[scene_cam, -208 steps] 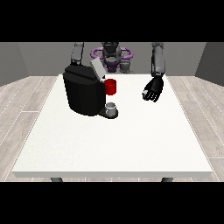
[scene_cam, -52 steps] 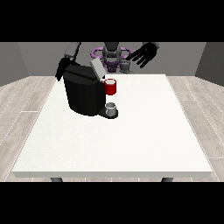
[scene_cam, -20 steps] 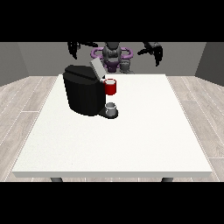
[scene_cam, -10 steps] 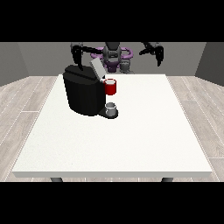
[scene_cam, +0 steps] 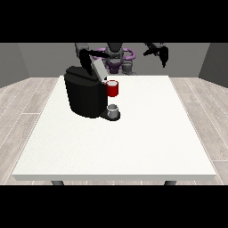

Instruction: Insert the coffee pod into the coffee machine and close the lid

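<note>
The black coffee machine [scene_cam: 85,95] stands at the table's far left, with its grey lid [scene_cam: 99,70] tilted up and open. A red thing at the machine [scene_cam: 112,88] sits at its front, and a small grey thing [scene_cam: 113,110] rests on the base below it. The hand at the view's left [scene_cam: 100,54] is raised just behind the lid's top. The hand at the view's right [scene_cam: 160,52] hangs high over the table's far edge, well away from the machine. The pod's white top shows in the red thing.
The white table [scene_cam: 133,142] spreads wide towards the camera, its front edge near the view's bottom. The robot's purple and grey torso [scene_cam: 116,58] stands behind the far edge.
The hand at the view's left has swung in from the far left to behind the lid. The hand at the view's right has drifted slightly rightward. The machine is unchanged.
</note>
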{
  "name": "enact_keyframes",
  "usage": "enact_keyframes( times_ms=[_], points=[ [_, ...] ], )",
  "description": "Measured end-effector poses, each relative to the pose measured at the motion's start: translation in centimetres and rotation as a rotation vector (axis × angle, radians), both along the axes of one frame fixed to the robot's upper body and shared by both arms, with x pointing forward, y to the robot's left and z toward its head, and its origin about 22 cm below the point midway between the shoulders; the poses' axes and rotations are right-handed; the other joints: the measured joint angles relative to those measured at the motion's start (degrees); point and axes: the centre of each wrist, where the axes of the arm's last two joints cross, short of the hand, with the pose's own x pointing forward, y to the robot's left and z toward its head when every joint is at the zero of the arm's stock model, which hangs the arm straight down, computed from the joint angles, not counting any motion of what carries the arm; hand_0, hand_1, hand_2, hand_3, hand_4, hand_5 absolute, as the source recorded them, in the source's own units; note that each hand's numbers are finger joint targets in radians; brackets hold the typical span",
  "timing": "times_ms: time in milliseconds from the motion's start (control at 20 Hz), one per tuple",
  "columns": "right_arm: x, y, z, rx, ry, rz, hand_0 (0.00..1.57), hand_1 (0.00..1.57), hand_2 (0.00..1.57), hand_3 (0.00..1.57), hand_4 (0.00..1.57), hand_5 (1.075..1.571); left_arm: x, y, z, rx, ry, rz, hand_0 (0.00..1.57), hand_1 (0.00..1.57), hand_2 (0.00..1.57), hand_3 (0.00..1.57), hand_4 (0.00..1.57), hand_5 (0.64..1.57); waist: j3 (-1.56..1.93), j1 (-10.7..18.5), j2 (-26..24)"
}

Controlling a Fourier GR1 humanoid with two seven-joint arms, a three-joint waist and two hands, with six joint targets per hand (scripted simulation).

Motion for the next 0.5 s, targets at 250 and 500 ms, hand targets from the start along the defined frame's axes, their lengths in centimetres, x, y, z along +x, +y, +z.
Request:
enact_keyframes(
  times_ms=[250,500],
  points=[
    [0.7,0.5,0.9,-0.02,-0.038,0.028,0.0,0.0,0.0,0.0,0.13,1.571,-0.9,1.4,0.0,0.023,-0.024,0.013,0.0,0.0,0.0,0.0,0.35,1.571,-0.05,-0.2,1.8],
    [1.7,0.3,2.5,-0.052,-0.065,0.035,0.0,0.0,0.0,0.0,0.21,1.571,-1.5,1.2,0.1,0.036,-0.033,0.027,0.0,0.0,0.0,0.0,0.34,1.571,-0.01,0.2,3.2]
  ],
)
